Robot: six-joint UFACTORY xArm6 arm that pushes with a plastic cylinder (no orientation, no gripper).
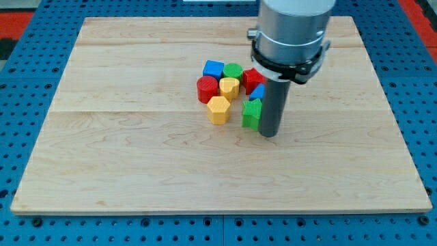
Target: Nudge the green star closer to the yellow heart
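Worktop point(136, 157) centre: my tip point(269, 134), no pincer fitted, touches green star's point(251, 113) right side, yellow heart point(229, 87) beyond toward top-left edge.

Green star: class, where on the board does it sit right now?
The green star sits near the board's middle, at the cluster's lower right, just right of the yellow hexagon and against the left side of my tip.
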